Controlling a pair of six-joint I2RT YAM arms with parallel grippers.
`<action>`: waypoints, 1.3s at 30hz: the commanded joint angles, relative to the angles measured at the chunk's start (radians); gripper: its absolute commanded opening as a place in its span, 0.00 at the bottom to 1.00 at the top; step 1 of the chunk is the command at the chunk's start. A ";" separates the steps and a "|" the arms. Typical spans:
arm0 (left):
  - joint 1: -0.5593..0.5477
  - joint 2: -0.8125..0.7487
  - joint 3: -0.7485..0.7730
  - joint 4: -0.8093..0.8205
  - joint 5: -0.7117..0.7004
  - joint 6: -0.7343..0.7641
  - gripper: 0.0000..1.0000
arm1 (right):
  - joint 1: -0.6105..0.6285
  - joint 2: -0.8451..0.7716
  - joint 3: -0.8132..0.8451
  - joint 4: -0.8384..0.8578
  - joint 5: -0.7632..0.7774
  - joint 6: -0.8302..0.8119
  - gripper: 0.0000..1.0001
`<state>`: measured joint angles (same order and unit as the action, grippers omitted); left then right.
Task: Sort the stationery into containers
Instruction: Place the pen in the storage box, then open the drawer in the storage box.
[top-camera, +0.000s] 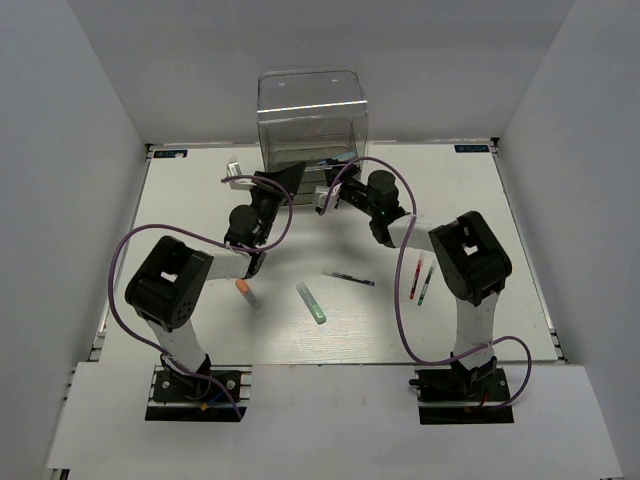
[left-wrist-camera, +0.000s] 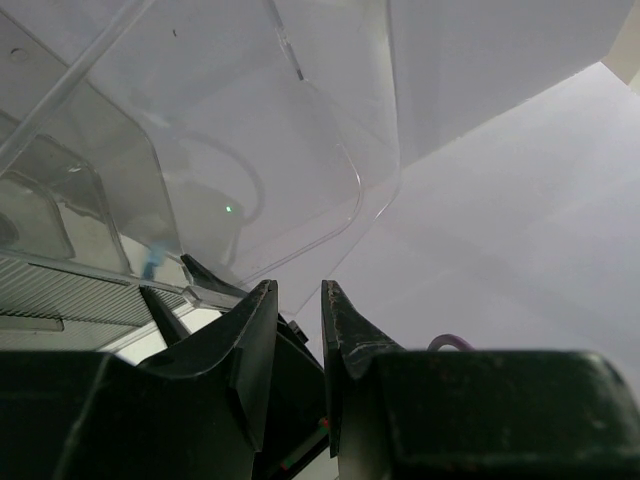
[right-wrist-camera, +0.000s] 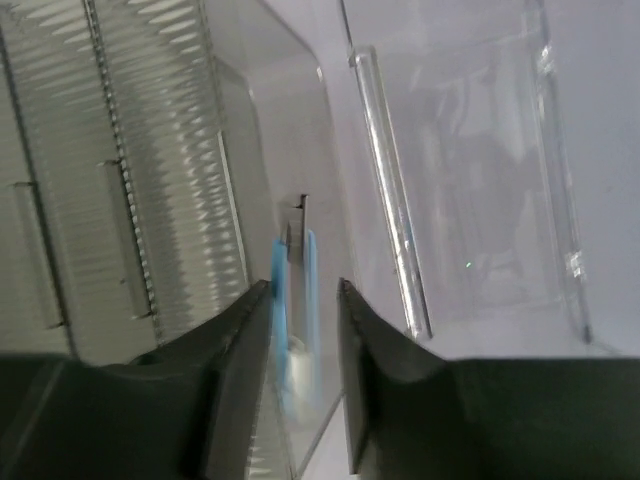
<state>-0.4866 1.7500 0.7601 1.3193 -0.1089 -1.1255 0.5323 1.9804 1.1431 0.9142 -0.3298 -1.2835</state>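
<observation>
Closely, in the left wrist view, the left gripper (left-wrist-camera: 297, 295) is seen pushed up near the drawer unit (left-wrist-camera: 250, 150), whose clear curved wall fills the upper left of the frame. Its fingers are drawn nearly together, with only a narrow slot between them. Nothing is seen in that slot, yet whether a thin clear edge is nipped there cannot be told. This arm is judged to be placed there to steady the unit, or to hold a drawer out, while the other arm loads it.

In the right wrist view, the right gripper (right-wrist-camera: 300, 295) is pointed into the unit's clear plastic, and ribbed drawer fronts are shown at the left of the frame. A blue box cutter is seen, blurred, standing in the gap at lower centre. The fingers are spread wider than the box cutter and a space is shown on its right side. It is therefore judged to be loose rather than pinched, and positioned so that it drops inside.

From the top external view, both arms are shown bent in towards the front of the unit at upper centre. On the table (top-camera: 500, 220) five pieces are seen well apart from the unit:
- the orange-capped marker (top-camera: 247, 291)
- the green-tipped marker (top-camera: 311, 302)
- the thin dark pen (top-camera: 348, 278)
- at the right, just beside each other, the red pen (top-camera: 414, 280) and the teal pen (top-camera: 424, 285)

These are judged to be unsorted.
</observation>
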 joint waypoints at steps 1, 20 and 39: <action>0.003 -0.063 0.002 0.169 -0.005 0.004 0.35 | -0.006 -0.031 -0.009 0.057 0.034 0.023 0.43; 0.003 -0.081 -0.016 0.159 -0.005 0.004 0.36 | -0.012 -0.161 -0.153 0.071 -0.119 0.087 0.39; 0.003 -0.176 -0.052 -0.411 -0.031 -0.007 0.53 | -0.058 -0.390 -0.068 -0.679 0.049 0.671 0.47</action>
<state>-0.4866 1.5833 0.7078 1.0714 -0.1226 -1.1294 0.4965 1.6234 1.0279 0.4126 -0.3305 -0.7738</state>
